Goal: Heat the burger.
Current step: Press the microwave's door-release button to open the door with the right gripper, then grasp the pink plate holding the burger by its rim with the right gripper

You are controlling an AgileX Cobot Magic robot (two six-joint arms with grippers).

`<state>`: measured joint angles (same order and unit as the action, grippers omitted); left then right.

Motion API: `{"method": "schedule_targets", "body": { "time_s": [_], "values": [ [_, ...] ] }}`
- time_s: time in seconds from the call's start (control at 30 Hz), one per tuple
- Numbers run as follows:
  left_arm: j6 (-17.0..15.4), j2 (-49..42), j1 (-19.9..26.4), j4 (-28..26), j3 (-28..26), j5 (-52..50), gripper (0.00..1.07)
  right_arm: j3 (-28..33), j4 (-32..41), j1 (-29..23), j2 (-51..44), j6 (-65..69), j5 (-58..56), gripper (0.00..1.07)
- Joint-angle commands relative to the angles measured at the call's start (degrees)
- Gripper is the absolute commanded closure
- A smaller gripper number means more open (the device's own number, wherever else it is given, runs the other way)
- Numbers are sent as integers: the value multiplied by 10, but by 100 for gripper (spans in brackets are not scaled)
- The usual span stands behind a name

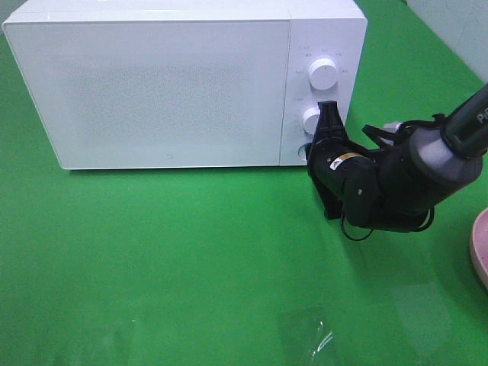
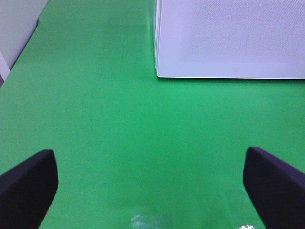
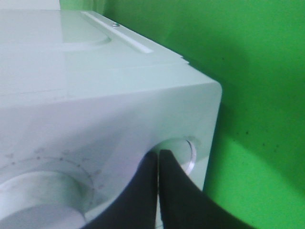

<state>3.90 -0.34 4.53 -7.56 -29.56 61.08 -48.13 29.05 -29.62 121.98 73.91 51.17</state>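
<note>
Bright green tabletop (image 1: 191, 252) under soft even light, a pale grey wall (image 1: 457, 30) beyond its far edge.

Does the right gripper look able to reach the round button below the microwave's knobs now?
Likely yes. The shut right gripper has its tips at the edge of the button on the microwave panel, and nothing stands between them.

Bright, even overhead light. The green desk (image 1: 191, 252) glints with glare at 6 o'clock of the high view. A thin shadow edges the washed-out white microwave (image 1: 152, 84), which blurs close-up in the right wrist view. The fingers (image 2: 28, 186) of the left hand (image 2: 152, 191) look soft.
</note>
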Motion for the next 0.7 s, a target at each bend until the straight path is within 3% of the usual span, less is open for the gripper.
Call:
{"method": "schedule_targets", "body": {
  "time_s": [0.03, 0.43, 0.7],
  "values": [
    [-2, -10, 1, 2, 1, -1, 9, -19, 6, 3, -5, -5, 57, 107],
    [-2, -10, 1, 2, 1, -1, 9, -81, 13, 3, 37, 7, 151, 107],
    [-2, -10, 1, 2, 1, -1, 9, -91, 28, 3, 42, -1, 187, 107]
  ]
}}
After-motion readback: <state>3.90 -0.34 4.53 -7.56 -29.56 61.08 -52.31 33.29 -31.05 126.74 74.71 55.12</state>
